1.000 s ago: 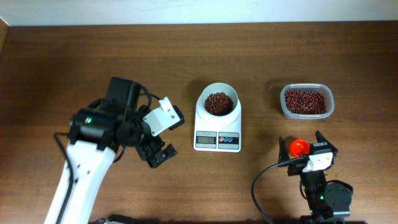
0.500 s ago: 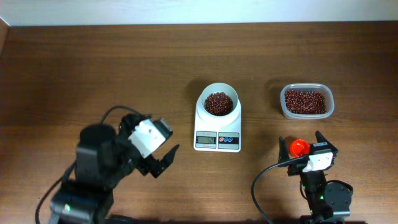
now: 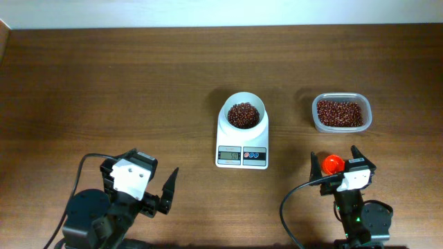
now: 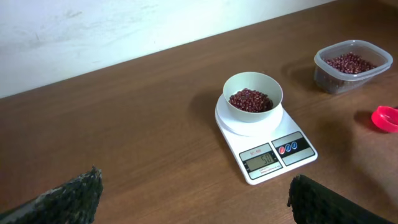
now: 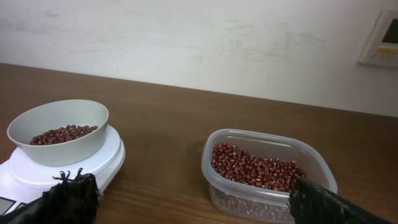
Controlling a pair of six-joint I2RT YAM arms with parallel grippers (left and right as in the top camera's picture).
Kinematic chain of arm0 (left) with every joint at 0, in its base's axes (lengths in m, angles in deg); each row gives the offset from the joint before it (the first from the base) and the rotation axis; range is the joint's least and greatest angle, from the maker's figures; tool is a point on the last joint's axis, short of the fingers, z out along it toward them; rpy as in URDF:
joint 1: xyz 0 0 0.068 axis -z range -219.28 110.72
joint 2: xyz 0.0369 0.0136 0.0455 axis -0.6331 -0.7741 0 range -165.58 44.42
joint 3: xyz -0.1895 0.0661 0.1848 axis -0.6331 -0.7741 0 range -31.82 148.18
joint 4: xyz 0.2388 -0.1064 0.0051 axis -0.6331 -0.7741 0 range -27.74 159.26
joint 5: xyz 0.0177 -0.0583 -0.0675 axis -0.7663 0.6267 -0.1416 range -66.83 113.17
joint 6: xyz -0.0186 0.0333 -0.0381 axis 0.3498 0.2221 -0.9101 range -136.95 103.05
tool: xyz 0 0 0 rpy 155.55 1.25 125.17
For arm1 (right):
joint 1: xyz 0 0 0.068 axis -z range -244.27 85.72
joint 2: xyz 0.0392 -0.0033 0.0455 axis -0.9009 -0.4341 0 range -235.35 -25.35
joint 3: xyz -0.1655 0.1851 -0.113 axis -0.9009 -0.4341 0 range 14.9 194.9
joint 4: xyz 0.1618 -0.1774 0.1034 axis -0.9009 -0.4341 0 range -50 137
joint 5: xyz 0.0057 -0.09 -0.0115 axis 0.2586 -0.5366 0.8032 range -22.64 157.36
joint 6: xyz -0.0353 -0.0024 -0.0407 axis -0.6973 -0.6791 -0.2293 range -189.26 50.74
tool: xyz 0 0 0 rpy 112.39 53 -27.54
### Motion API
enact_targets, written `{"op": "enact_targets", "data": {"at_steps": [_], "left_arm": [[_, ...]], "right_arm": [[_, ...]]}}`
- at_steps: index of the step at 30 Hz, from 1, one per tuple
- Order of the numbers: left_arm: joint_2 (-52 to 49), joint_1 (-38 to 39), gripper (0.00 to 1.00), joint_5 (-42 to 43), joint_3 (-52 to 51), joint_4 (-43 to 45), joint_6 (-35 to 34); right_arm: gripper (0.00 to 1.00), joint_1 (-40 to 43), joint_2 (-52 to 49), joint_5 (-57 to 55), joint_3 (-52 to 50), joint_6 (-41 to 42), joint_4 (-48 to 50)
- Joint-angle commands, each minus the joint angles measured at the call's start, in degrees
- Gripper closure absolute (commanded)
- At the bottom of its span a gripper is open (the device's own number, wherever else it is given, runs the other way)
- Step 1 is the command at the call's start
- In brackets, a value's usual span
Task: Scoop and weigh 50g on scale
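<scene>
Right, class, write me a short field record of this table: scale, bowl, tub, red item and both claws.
scale: white, centre of the table, carries the bowl
bowl: white, round, part-filled with red-brown beans
tub: clear, right of the scale, also holds beans
red item: on the table, close by the right claw
left claw: open, empty
right claw: open, empty

I saw a dark brown wood-grain table [image 3: 104, 83] fill the overhead view. Behind its far edge stood a plain off-white wall [image 5: 186, 43], slightly scuffed. A white wall panel [image 5: 382, 38] sat upper right in the right wrist view. Lighting was even and soft.
</scene>
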Motion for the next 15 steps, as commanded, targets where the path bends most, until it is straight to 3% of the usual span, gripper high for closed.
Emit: {"op": "enact_targets", "data": {"at_steps": [1,4,8,15], "left_arm": [[0.24,-0.2,0.01,-1.46,-1.18,-0.28,-1.38],[1.51,-0.2,0.01,-1.44,-2.78,0.96,-1.38],[8.11,-0.83,0.01,-1.75,-10.01,9.75,-2.21],[14.34,-6.73,0.01,-3.78,-22.05,21.88,-13.68]], "right_arm": [[0.01,-0.17,0.59,-0.5,-0.31,0.42,-0.42],[0.01,-0.17,0.59,-0.5,-0.31,0.42,-0.42],[0.01,-0.17,0.59,-0.5,-0.31,0.42,-0.42],[0.01,-0.17,0.59,-0.5,-0.31,0.42,-0.42]]}}
